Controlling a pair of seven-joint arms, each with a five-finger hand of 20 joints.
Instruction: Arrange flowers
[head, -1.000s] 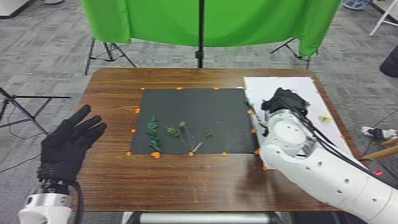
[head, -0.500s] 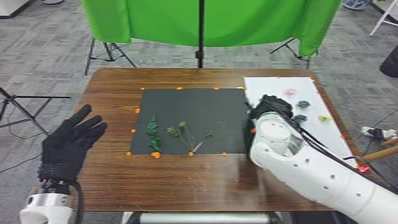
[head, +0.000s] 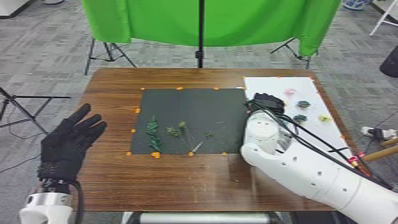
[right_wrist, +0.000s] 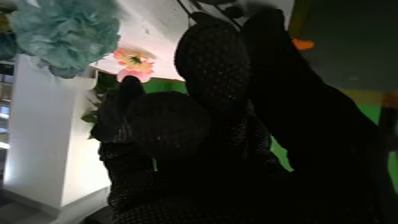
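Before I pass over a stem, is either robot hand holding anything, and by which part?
The left robot hand is open and holds nothing. Whether the right robot hand holds anything can't be told.

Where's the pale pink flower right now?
In the head view, the pink flower lies at the right, on the flat white sheet, just beyond a blue-grey flower.

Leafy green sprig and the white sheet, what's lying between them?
Thinner sprigs on the dark mat, then part of the right arm, in the head view.
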